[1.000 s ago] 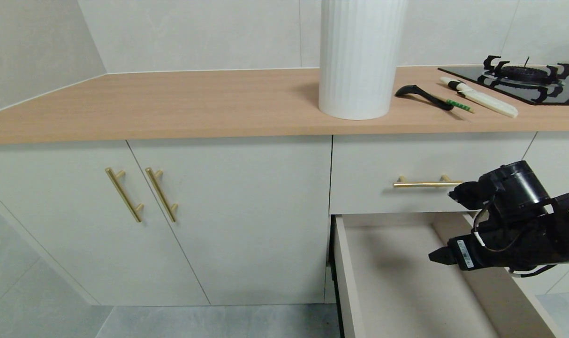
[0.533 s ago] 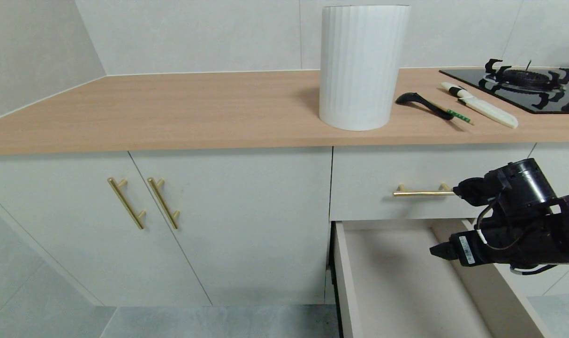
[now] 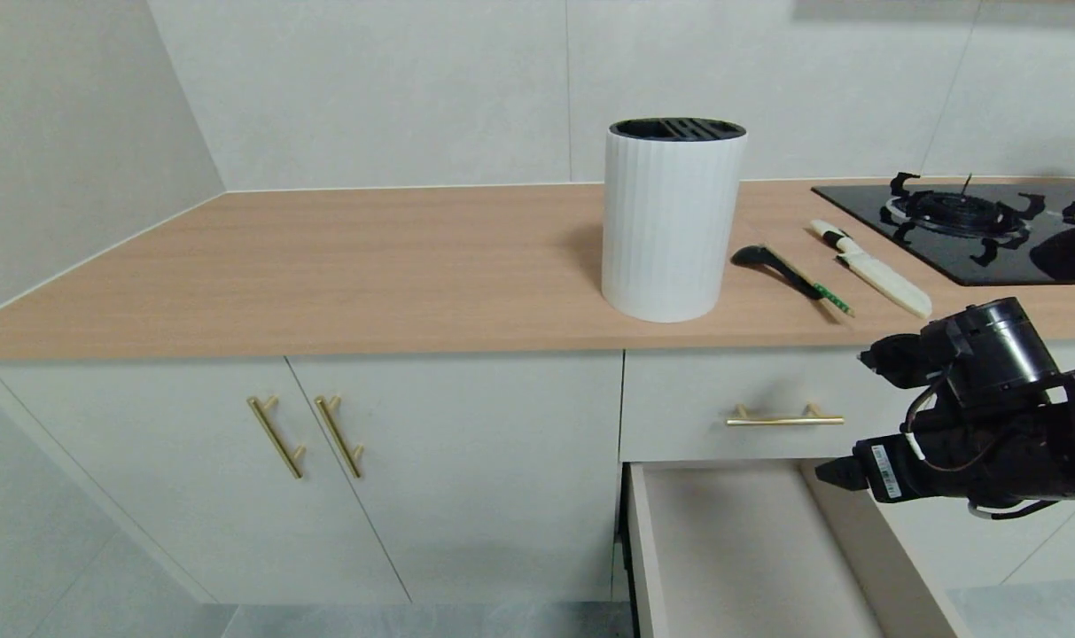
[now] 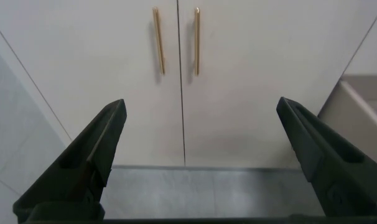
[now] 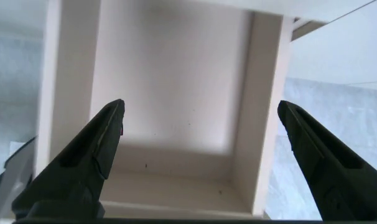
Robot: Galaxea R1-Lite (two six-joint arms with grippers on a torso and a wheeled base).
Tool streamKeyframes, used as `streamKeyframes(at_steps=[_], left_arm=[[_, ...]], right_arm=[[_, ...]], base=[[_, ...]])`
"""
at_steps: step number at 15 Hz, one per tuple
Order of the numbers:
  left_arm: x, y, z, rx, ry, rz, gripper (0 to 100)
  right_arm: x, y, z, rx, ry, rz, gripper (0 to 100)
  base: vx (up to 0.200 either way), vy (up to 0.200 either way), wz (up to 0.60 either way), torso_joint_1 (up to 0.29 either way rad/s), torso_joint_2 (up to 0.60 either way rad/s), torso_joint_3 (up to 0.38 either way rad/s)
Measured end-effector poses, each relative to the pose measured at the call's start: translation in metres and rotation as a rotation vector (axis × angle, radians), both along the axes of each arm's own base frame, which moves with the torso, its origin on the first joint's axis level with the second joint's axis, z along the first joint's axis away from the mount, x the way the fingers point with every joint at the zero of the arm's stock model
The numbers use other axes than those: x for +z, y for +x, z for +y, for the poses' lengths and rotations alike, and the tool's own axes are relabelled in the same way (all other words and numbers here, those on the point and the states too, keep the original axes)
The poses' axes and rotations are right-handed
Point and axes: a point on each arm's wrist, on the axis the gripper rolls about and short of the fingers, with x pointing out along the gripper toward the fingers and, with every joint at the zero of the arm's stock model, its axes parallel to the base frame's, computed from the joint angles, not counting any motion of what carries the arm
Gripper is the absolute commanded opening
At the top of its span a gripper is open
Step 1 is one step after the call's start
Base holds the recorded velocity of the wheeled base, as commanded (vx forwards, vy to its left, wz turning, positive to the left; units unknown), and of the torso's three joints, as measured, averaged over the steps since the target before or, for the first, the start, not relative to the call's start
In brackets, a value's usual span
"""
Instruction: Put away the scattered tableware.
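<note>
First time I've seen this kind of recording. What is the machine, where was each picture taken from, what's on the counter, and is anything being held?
It is a two-armed robot on wheels, facing a kitchen unit. The wide picture comes from a camera on its head; the black arm at its lower right ends in the right end effector, above an open drawer. The other two pictures come from cameras on the wrists, each looking out between its own jaws. The right one looks down into the drawer; the left end effector faces cupboard doors with gold handles. Both are open and hold nothing. On the wooden counter stands a white ribbed holder; between it and the hob lie a black ladle, a thin green-tipped stick and a white-bladed knife.
</note>
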Motion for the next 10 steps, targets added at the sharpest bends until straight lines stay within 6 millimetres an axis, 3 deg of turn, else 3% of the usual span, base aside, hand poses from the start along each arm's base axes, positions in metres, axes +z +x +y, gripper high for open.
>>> streamKeyframes(at_steps=[7, 10], left_arm=[[0.0000, 0.0000, 0.0000, 0.000, 0.000, 0.000, 100], [0.0000, 0.0000, 0.0000, 0.000, 0.000, 0.000, 100]], right_arm=[[0.0000, 0.0000, 0.0000, 0.000, 0.000, 0.000, 100], [0.0012, 0.0012, 0.0003, -0.003, 0.002, -0.017, 100]], base=[[0.000, 0.000, 0.00, 0.216, -0.49, -0.278], [0.000, 0.000, 0.00, 0.090, -0.20, -0.111]])
